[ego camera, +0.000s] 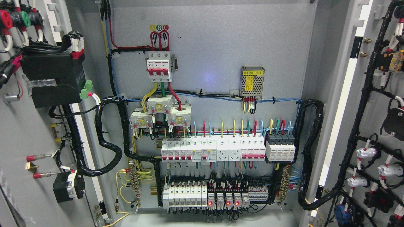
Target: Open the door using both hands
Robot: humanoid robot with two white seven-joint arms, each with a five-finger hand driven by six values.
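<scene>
No robot hand shows anywhere, so I cannot tell if either one is open or holding something, or which is nearer. Closest to us, the left door (pixel 28 132) and the right door (pixel 372 126) both stand swung wide, one at each side, tall edges up and down. Farther back sits the back panel (pixel 214 47) with its white breakers (pixel 189 149). The opening looks done.

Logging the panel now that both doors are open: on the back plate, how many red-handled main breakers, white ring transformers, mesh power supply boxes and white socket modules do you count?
Red-handled main breaker: 1
White ring transformers: 3
Mesh power supply box: 1
White socket modules: 2
Total: 7
</scene>
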